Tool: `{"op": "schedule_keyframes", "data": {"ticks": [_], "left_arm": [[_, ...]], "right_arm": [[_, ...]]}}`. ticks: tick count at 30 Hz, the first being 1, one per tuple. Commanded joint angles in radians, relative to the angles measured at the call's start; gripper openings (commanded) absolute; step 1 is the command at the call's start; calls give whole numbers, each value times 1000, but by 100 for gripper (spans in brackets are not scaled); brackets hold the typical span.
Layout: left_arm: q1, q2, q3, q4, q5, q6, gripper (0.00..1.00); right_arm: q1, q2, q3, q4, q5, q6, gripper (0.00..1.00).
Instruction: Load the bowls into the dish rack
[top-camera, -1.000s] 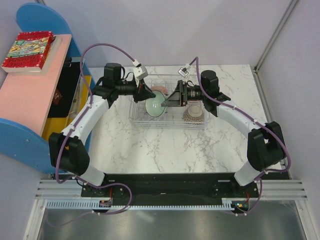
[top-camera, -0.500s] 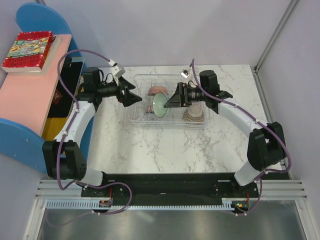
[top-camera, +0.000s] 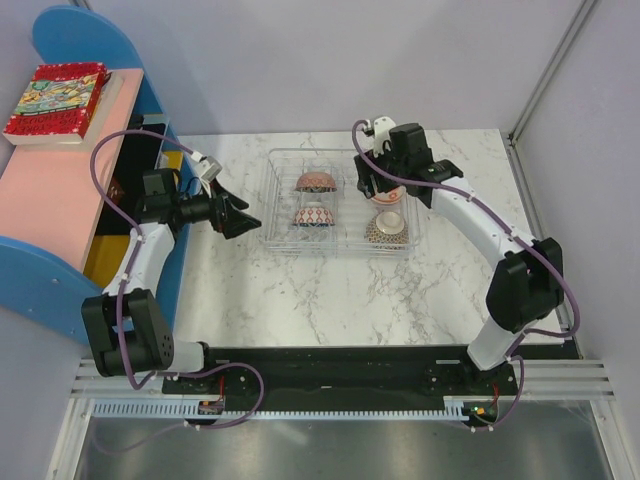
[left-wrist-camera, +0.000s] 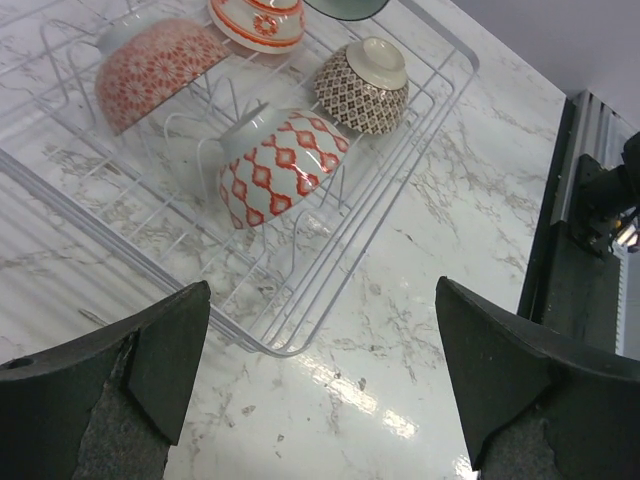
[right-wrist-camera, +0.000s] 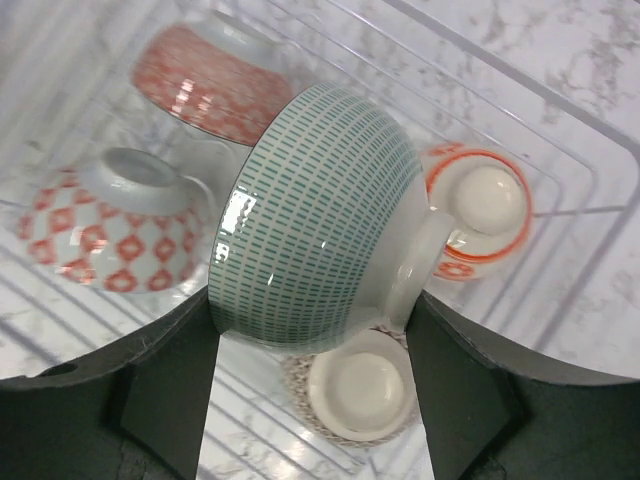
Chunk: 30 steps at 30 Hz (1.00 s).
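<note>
Four bowls lay in the clear dish rack (top-camera: 268, 225), and a fifth hung between my right fingers. My right gripper (top-camera: 372, 182) hovered above the rack's far side, toward its right half, and its fingers (right-wrist-camera: 165, 395) were closed on the green-dashed bowl (right-wrist-camera: 315, 215). That bowl was turned on its side in my grip, its foot toward one finger and its rim toward the other. From the overhead camera my own wrist hid it almost wholly. Whether it touched the rack's wires I could not tell.

Below it, the orange-red floral bowl (top-camera: 315, 182) rested in the far left part of the rack, tipped against the dividers with its foot raised. The red diamond-patterned bowl (top-camera: 313, 216) leaned the same way just on the near side of it. In the right half the orange-striped bowl (top-camera: 388, 197) sat foot-up on the far side, partly under my right gripper. The brown lattice bowl (top-camera: 387, 231) sat foot-up near the front right corner.

My left gripper (top-camera: 235, 215) was out over the marble table (top-camera: 300, 290), to the left of the rack and apart from it, pointing toward it. Its fingers (left-wrist-camera: 120, 385) stood spread wide and held nothing; between them my wrist camera showed only the rack's near corner and bare marble.
</note>
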Motion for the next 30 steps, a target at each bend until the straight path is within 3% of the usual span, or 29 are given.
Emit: {"op": "schedule_keyframes", "data": {"ticks": [1, 19, 30], "left_arm": [[22, 11, -29, -58, 96, 101, 100], [25, -17, -80, -56, 124, 136, 100], [28, -23, -87, -56, 133, 144, 100]], "right_arm": [[26, 40, 45, -6, 245, -163, 0], [181, 184, 30, 14, 426, -207, 0], [214, 262, 31, 35, 497, -272, 0]]}}
